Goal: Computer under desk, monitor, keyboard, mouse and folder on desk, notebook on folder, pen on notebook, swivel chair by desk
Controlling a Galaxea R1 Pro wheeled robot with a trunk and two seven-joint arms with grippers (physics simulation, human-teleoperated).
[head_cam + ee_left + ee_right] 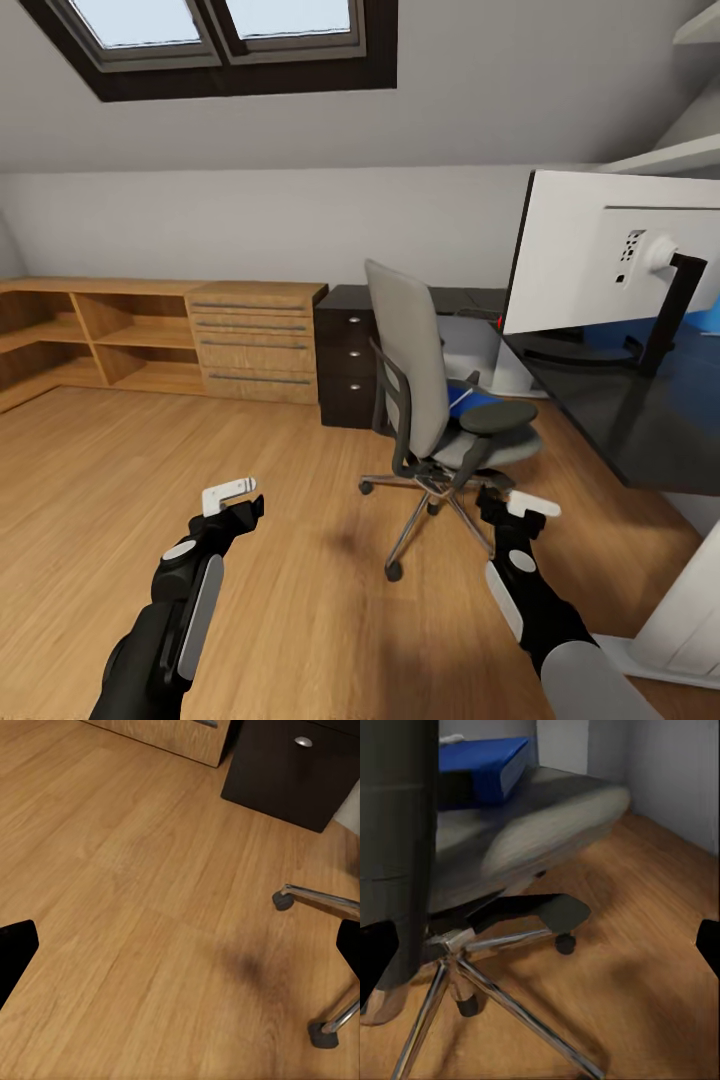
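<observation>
While the swivel chair stands on the wooden floor just beside the black counter, a blue folder lies on its grey seat, and the monitor stands on the counter with its pale back facing the head camera. Both arms hang low over the floor, the left hand well clear of the chair and the right hand near its chrome star base. In both wrist views each hand's fingers sit far apart at opposite edges.
</observation>
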